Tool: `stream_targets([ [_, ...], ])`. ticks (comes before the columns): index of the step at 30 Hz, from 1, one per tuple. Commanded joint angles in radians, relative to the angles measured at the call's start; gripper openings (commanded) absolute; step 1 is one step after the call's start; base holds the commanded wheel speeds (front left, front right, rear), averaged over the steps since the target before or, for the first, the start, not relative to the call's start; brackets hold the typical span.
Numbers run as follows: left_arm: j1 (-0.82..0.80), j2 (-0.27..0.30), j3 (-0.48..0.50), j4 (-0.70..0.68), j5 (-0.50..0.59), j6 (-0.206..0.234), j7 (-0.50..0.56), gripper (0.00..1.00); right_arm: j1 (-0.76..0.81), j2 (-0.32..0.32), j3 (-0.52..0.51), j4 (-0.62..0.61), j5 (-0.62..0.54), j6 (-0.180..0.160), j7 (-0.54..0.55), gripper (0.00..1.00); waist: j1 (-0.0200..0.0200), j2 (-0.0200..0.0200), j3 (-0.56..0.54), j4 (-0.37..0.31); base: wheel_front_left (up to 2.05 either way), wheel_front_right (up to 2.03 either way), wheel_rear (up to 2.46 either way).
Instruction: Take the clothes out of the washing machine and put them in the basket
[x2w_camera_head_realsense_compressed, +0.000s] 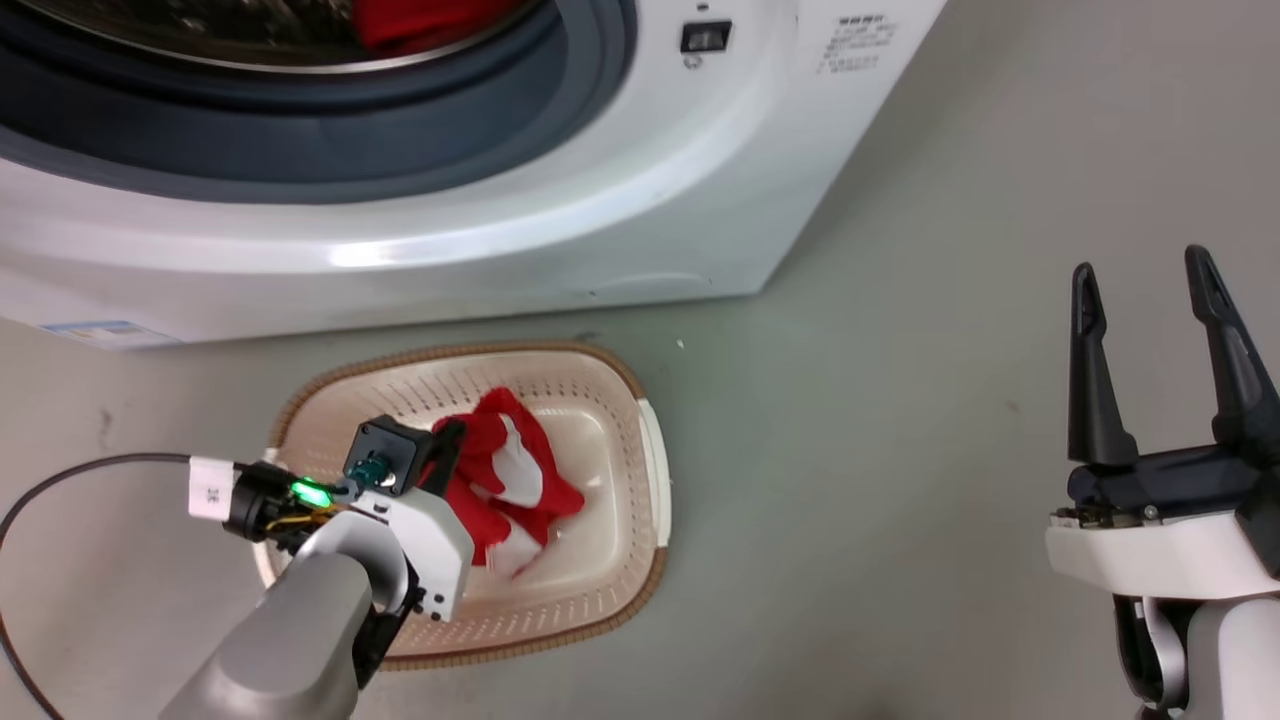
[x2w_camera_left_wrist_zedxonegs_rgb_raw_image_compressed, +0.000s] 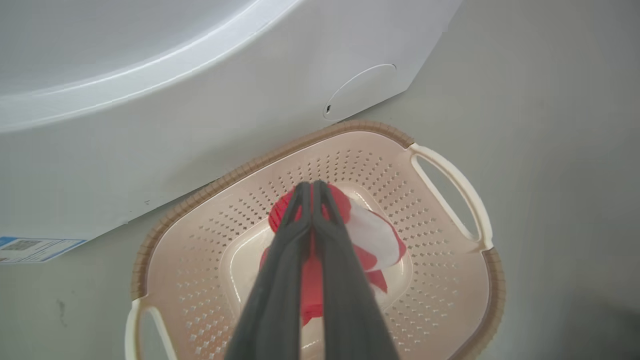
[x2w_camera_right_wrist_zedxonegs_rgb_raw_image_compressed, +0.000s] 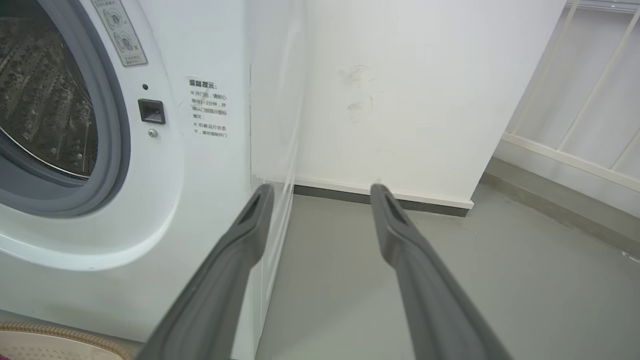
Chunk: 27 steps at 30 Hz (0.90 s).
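Two fingers of left gripper (x2w_camera_left_wrist_zedxonegs_rgb_raw_image_compressed: 312, 186) pinch red-and-white fabric garment (x2w_camera_head_realsense_compressed: 510, 470) inside cream perforated plastic basket (x2w_camera_head_realsense_compressed: 600, 570), head view lower left; right gripper (x2w_camera_head_realsense_compressed: 1143, 262) fingers spread, lower right.

On the front of the washing machine (x2w_camera_right_wrist_zedxonegs_rgb_raw_image_compressed: 200, 200), right of the door opening, we read a printed notice (x2w_camera_right_wrist_zedxonegs_rgb_raw_image_compressed: 208, 107) headed 温馨提示, with lines below it that start with ×; we cannot make out their small characters. Above it a grey sticker (x2w_camera_right_wrist_zedxonegs_rgb_raw_image_compressed: 120, 32) shows two round pictograms and a small ×. A blue-and-white label (x2w_camera_left_wrist_zedxonegs_rgb_raw_image_compressed: 35, 248) near the machine's bottom edge is too small to read
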Motion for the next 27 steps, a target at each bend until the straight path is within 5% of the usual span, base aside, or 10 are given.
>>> stream_targets([
  [1, -0.034, -0.009, 0.0, 0.042, 0.009, -0.008, -0.014, 0.0, -0.023, 0.001, 0.001, -0.008, 0.004, -0.001, -0.002, 1.0, -0.0002, -0.0001, 0.075, -0.041, 0.0, 0.0, 0.0],
  [15, -0.191, -0.059, 0.024, 0.392, 0.014, -0.023, -0.064, 0.0, -0.073, 0.001, 0.001, -0.023, 0.042, -0.001, -0.002, 1.0, -0.0002, -0.0001, 0.23, -0.118, 0.0, 0.0, 0.0],
  [23, -0.201, -0.079, 0.041, 0.468, -0.001, -0.024, -0.068, 0.0, -0.078, 0.001, 0.002, -0.012, 0.047, -0.001, -0.002, 1.0, -0.0002, -0.0001, 0.232, -0.124, 0.0, 0.0, 0.0],
  [24, -0.196, -0.078, 0.044, 0.464, -0.001, -0.026, -0.067, 0.44, -0.077, 0.001, 0.001, -0.01, 0.046, -0.001, -0.002, 1.0, -0.0002, -0.0001, 0.227, -0.121, 0.0, 0.0, 0.0],
  [25, -0.19, -0.076, 0.046, 0.459, 0.002, -0.025, -0.067, 1.0, -0.077, 0.001, 0.001, -0.009, 0.045, -0.001, -0.002, 1.0, -0.0002, -0.0001, 0.221, -0.118, 0.0, 0.0, 0.0],
  [27, -0.178, -0.076, 0.055, 0.443, 0.005, -0.016, -0.067, 1.0, -0.078, 0.001, 0.0, -0.006, 0.04, -0.001, -0.002, 1.0, -0.0002, -0.0001, 0.206, -0.11, 0.0, 0.0, 0.0],
])
